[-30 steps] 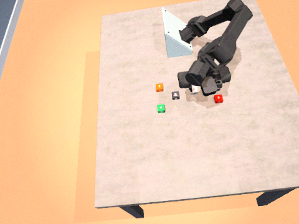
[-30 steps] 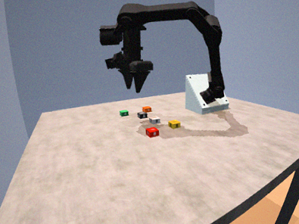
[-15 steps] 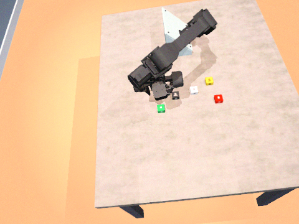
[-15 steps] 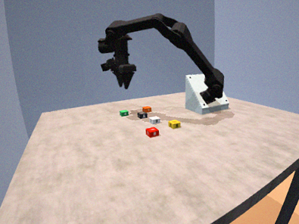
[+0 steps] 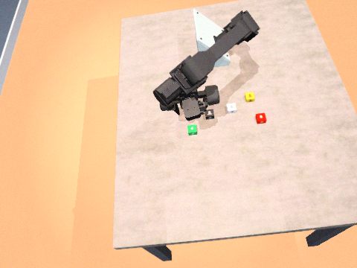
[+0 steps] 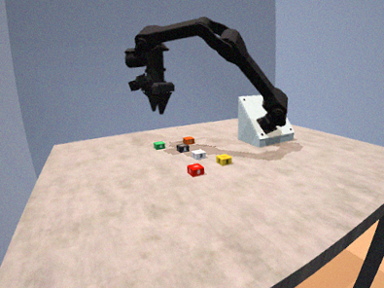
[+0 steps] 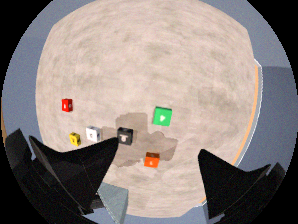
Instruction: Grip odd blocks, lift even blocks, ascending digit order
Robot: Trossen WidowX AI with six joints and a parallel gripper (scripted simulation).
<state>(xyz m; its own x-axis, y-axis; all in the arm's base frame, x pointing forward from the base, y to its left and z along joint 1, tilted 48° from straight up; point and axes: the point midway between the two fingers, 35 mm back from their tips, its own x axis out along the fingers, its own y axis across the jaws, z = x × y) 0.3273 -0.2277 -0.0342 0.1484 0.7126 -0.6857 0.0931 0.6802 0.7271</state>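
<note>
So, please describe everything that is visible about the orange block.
The orange block is a small cube with a pale printed mark on its top face; the digit is too small to read. It sits flat on the table, beside the black block, apart from it. Nothing touches it. The open gripper hangs high above, holding nothing. The arm hides the block in the top view.

Block digits too small to read; orange block (image 6: 188, 140) hidden from top.

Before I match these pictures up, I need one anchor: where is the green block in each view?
Top: green block, left of centre, just below the arm.
Exterior, leftmost block, far side of the group.
Wrist, right of centre.
Shared landmark: the black block right beside it.
</note>
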